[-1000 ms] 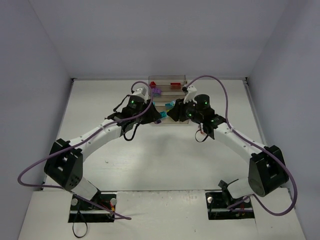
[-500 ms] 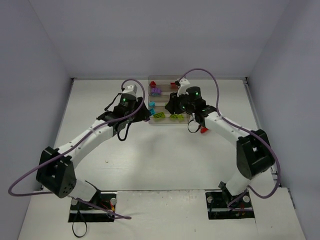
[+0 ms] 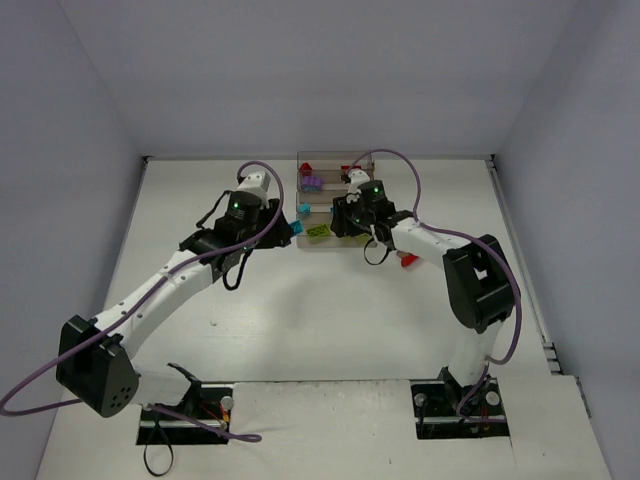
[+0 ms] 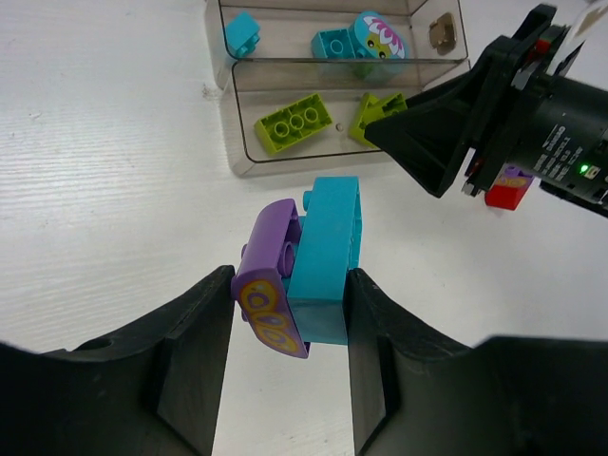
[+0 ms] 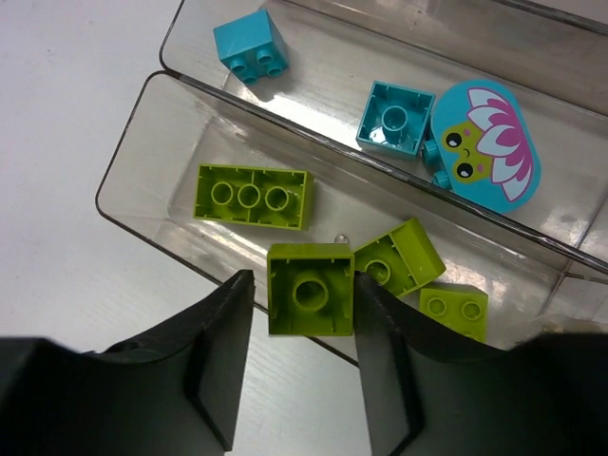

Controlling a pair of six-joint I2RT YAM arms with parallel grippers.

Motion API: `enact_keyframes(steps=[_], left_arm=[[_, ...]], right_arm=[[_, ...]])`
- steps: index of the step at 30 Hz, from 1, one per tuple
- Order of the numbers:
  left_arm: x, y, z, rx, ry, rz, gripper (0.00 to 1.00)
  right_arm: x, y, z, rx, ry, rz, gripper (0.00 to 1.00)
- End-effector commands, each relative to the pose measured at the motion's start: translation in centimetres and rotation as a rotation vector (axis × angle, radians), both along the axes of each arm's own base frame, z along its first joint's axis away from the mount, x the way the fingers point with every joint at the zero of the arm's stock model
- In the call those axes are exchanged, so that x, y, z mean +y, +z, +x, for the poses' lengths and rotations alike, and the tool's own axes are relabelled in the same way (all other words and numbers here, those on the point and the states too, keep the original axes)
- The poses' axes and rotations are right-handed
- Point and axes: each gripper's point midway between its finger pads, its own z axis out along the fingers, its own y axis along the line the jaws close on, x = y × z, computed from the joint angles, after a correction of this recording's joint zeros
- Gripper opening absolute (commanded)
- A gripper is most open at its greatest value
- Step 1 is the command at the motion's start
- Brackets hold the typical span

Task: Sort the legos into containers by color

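left end effector clamped on joined purple-and-cyan bricks, held over bench just near the rack | right end effector letting go of lime brick above nearest tray | bricks judged light, rigid, slick; flat sides to be gripped

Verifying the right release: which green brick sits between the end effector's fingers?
The square brick, hollow underside showing, over the tray's near wall; the other three lie inside the tray.

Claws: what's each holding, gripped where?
Left claw: purple-and-cyan brick pair, by its outer faces. Right claw: nothing firmly, fingers opening around lime brick.
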Motion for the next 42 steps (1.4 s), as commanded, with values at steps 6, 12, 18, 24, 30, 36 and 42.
enact_keyframes(steps=[6,12,18,24,30,36,42], left_arm=[[-1.0,1.5,0.3,-0.044,-0.078,-0.008,0.00],[-2.0,1.6,0.2,-0.039,-0.160,0.002,0.00],[-2.6,2.5,-0.2,-0.056,-0.357,0.043,0.00],[-3.3,4.3,-0.5,-0.050,-0.504,0.013,0.00],[-4.8,5.5,-1.3,0.010,-0.628,-0.024,0.00],[-4.7,5.9,-2.6,0.055,-0.691,-0.006,0.00],[-4.1,5.5,-3.8,0.093,-0.706,0.017,0.00]], right_arm=[[1.0,5.3,2.4,-0.161,0.015,0.024,0.59],[1.8,9.7,-0.5,-0.285,0.218,0.034,0.58],[2.6,15.1,-6.5,-0.478,0.519,0.028,0.60],[3.5,16.4,-10.9,-0.499,0.666,0.028,0.67],[4.8,15.9,-12.0,-0.498,0.714,-0.011,0.78],[5.6,15.9,-11.7,-0.531,0.700,-0.071,0.80],[5.6,15.7,-10.8,-0.556,0.674,-0.130,0.80]])
